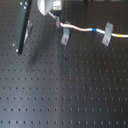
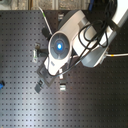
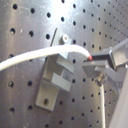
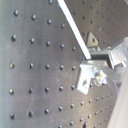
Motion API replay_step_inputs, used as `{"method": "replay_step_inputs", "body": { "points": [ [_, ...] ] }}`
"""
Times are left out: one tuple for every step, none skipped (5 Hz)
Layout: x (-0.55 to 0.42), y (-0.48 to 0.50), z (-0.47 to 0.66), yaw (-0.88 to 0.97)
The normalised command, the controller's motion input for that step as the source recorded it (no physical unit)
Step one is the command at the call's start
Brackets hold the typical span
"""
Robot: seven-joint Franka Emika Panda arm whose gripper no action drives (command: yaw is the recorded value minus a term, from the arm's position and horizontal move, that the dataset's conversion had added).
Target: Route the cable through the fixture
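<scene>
You have the thin white cable (image 3: pixel 35 56) pinched between the gripper's (image 3: pixel 91 60) metal fingers, right where a red mark shows in the first wrist view. Just beside it stands a small grey metal clip fixture (image 3: pixel 56 75) — the cable crosses its top. In the first exterior view, near the black perforated worktop's (image 1: pixel 65 95) far edge, the cable runs past one grey clip (image 1: pixel 64 36) and through a second (image 1: pixel 106 34), blue band (image 1: pixel 94 30) between them.

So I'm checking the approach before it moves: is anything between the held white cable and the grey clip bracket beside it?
Nothing visible: the thin white cable is over the grey metal clip bracket, held by the gripper.
</scene>
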Motion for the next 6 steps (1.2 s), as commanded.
{"method": "replay_step_inputs", "body": {
  "points": [
    [-0.057, -0.306, -0.1, -0.67],
    [-0.097, -0.203, -0.06, -0.59],
    [-0.059, 0.022, 0.02, 0.03],
    [-0.089, 0.024, 0.13, 0.6],
    [-0.086, -0.068, 0.16, 0.83],
    [-0.052, -0.067, 0.17, 0.9]
  ]
}}
